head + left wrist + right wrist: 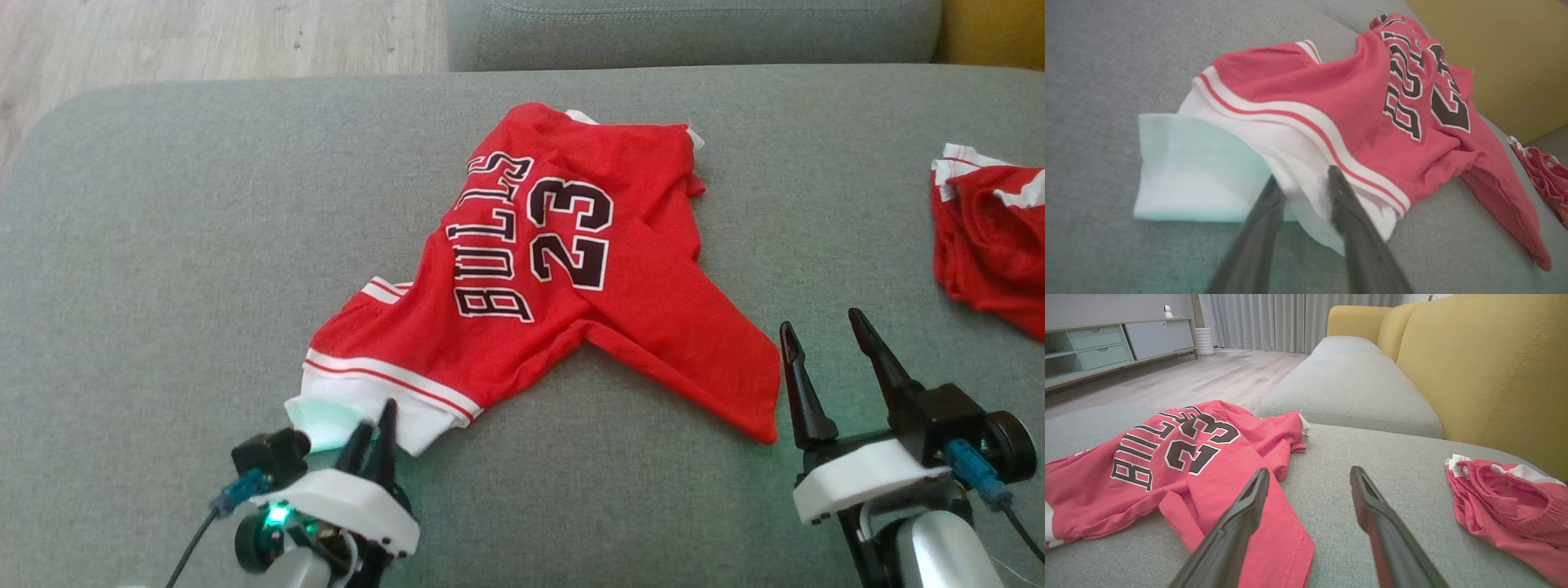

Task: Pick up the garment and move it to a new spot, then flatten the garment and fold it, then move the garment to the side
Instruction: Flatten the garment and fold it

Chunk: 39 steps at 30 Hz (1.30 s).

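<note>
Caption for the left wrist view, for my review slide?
Left gripper straddling the white sleeve of a red Bulls jersey lying rumpled on a grey sofa cushion.

- We see a red jersey (645,327) with "BULLS" and "23" printed in black with white outlines, and the print faces up.
- It lies rumpled, not flat, around the middle of the grey sofa cushion (163,245). It is turned sideways, so the word runs from near to far.
- Its white end (359,404), banded with a thin red stripe, points to the near left.
- A plain red flap spreads to the near right, with a creased fold between the two.
</note>
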Available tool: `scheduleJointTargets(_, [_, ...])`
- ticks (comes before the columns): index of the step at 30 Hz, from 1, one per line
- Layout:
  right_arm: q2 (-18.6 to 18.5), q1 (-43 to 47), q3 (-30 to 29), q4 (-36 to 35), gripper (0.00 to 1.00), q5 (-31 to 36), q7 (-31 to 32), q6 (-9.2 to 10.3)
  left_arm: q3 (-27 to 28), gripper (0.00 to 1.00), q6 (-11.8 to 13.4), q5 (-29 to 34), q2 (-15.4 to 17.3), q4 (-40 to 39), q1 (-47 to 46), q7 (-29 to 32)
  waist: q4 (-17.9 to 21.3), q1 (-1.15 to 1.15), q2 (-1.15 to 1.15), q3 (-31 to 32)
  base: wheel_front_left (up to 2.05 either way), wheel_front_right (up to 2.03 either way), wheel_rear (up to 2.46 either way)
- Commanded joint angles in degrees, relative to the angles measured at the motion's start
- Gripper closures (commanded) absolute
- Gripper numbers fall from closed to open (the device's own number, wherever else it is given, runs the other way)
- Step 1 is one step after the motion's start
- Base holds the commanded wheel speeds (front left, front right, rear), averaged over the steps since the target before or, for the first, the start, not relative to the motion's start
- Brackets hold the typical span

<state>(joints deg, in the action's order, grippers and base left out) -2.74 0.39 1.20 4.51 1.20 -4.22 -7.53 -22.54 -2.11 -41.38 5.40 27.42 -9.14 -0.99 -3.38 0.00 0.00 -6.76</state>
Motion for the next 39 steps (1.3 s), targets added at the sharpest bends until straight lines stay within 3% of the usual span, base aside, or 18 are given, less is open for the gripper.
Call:
scheduleJointTargets(1, [-0.2,-2.7,1.3,-1.7,0.0,0.6,-0.5,0.04,1.1,1.0,-0.4,-0.2,0.0,-1.4,-2.6,-1.0,-0.1,0.0,0.0,-0.1,0.0,0.0,0.0])
scheduleJointTargets(8, [-0.2,-2.2,0.7,-1.3,0.0,0.5,-0.9,0.04,0.5,1.0,-0.3,0.2,-0.3,-4.8,1.9,-5.1,-1.4,0.0,0.0,0.0,0.0,0.0,0.0])
scheduleJointTargets(13, [-0.1,-1.9,0.2,-0.7,0.0,0.1,-1.2,0.04,-0.7,1.0,0.9,0.2,-0.2,-8.6,7.4,-4.7,-3.1,0.0,0.0,0.6,0.0,0.0,0.0])
scheduleJointTargets(14, [-0.1,-1.9,0.2,-0.6,0.0,0.0,-1.3,0.04,-0.9,0.84,1.2,0.2,-0.1,-9.1,8.2,-4.5,-3.4,0.0,0.0,0.8,0.0,0.0,0.0])
scheduleJointTargets(15, [-0.1,-1.9,0.3,-0.5,0.0,-0.1,-1.3,0.04,-1.0,0.55,1.5,0.1,0.0,-9.6,8.8,-4.2,-3.6,0.0,0.0,1.0,0.0,0.0,0.0])
scheduleJointTargets(16, [-0.1,-1.9,0.3,-0.4,0.0,-0.1,-1.3,0.04,-1.0,0.0,1.8,0.0,0.1,-10.0,9.3,-4.0,-3.8,0.0,0.0,1.2,0.0,0.0,0.0])
scheduleJointTargets(26, [-0.1,-0.9,-0.4,0.6,0.0,-1.1,-1.9,0.04,3.2,0.0,5.1,1.7,4.0,-14.7,11.8,-9.2,-4.4,0.0,0.0,4.2,0.0,0.0,0.0])
scheduleJointTargets(39, [-0.1,1.6,0.3,2.9,0.0,-4.6,-3.5,0.04,4.2,0.0,4.9,4.7,5.4,-17.9,8.3,-12.4,-3.1,0.0,0.0,8.5,0.0,0.0,0.0])
